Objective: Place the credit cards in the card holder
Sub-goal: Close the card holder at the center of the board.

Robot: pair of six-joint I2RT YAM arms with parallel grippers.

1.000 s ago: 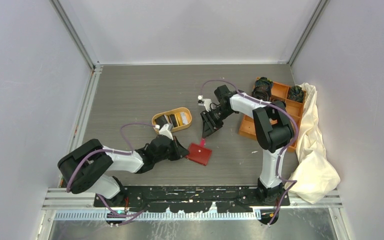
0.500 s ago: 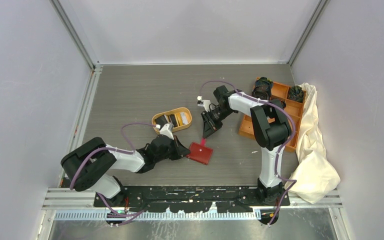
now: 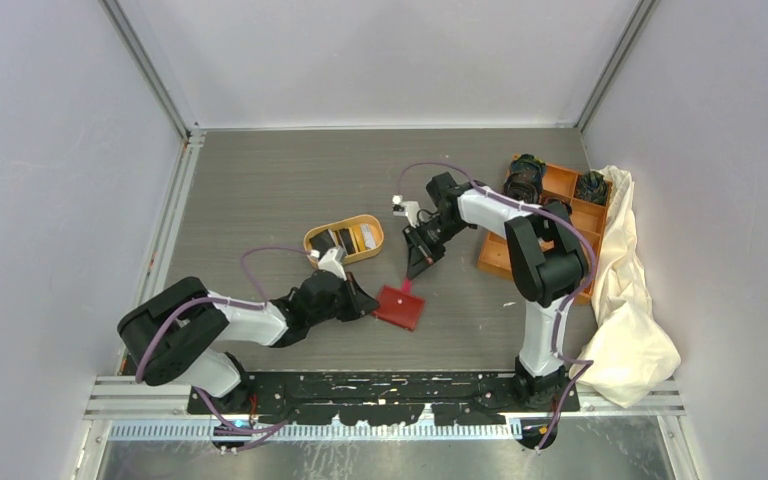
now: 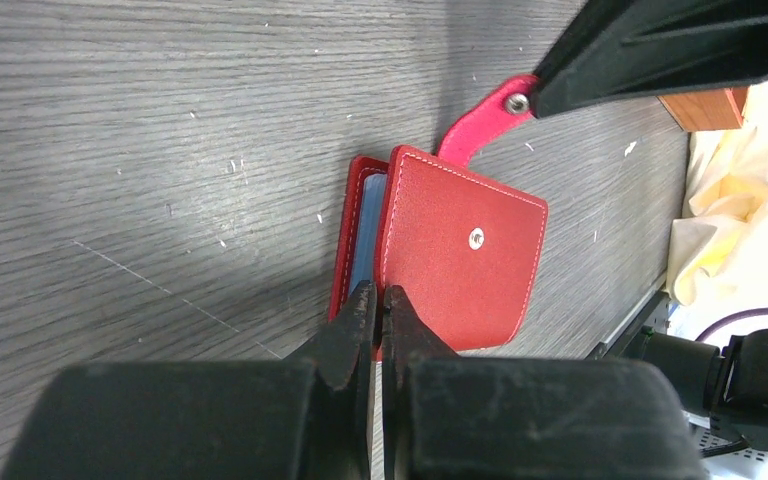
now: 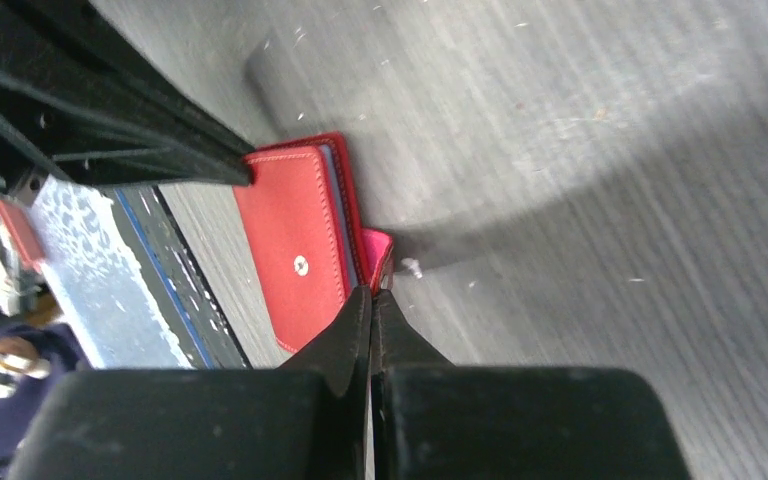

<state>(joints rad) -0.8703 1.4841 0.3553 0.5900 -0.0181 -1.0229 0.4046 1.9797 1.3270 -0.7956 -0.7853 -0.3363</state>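
The red card holder [image 3: 400,307] lies on the grey table, slightly open, with its pale blue lining showing in the left wrist view [image 4: 460,250]. My left gripper [image 3: 368,305] is shut on the near edge of its top flap [image 4: 378,300]. My right gripper [image 3: 412,270] is shut on the clasp tab [image 5: 378,250], which is pulled out and up from the wallet [image 5: 295,250]; the gripper tips meet at the tab [image 5: 370,297]. The credit cards [image 3: 341,239], black ones and a yellowish one [image 3: 365,236], lie in the orange oval tray [image 3: 375,227], behind the wallet.
An orange compartment box [image 3: 560,215] with black coiled bands [image 3: 526,178] stands at the right. A pale cloth [image 3: 630,300] lies along the right wall. The rail of the arm bases [image 3: 380,385] runs along the near edge.
My right gripper has shifted slightly left with the clasp tab in it. The left gripper and the wallet have barely moved.
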